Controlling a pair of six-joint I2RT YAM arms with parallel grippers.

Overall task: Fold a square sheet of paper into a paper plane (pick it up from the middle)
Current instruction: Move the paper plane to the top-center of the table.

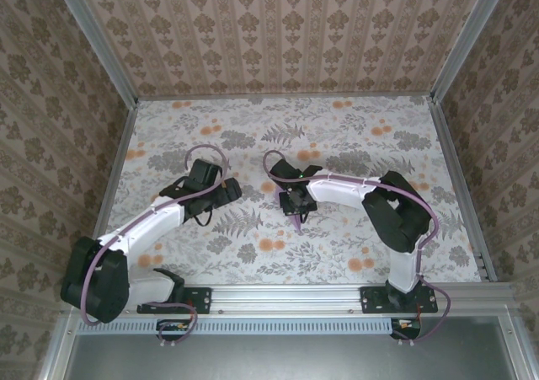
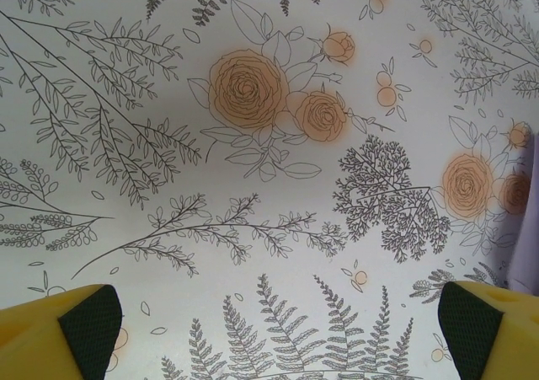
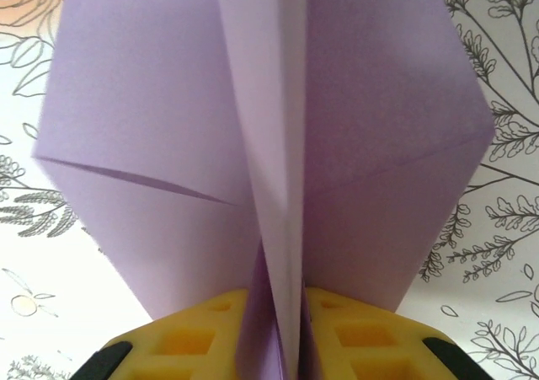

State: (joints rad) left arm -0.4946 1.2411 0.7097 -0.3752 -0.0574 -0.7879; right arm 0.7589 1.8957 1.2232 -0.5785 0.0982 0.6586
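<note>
The paper plane [image 3: 160, 144] is lavender-purple and folded, with two flat wings and a raised centre keel. Its keel sits between the yellow fingers [image 3: 185, 338] of my right gripper [image 3: 286, 350], whose jaws stand close together and touch the fold on both sides. From above, the right gripper [image 1: 296, 211] points down at mid-table with the plane's purple tip [image 1: 298, 226] under it. My left gripper [image 1: 232, 191] is wide open and holds nothing, its yellow fingertips [image 2: 76, 329] far apart over the floral tabletop. A purple sliver of the plane [image 2: 533, 220] shows at the right edge of the left wrist view.
The floral-patterned tabletop [image 1: 337, 136] is fenced by patterned walls with aluminium posts [image 1: 93, 34] at the corners. A metal rail [image 1: 295, 294] carrying both arm bases runs along the near edge.
</note>
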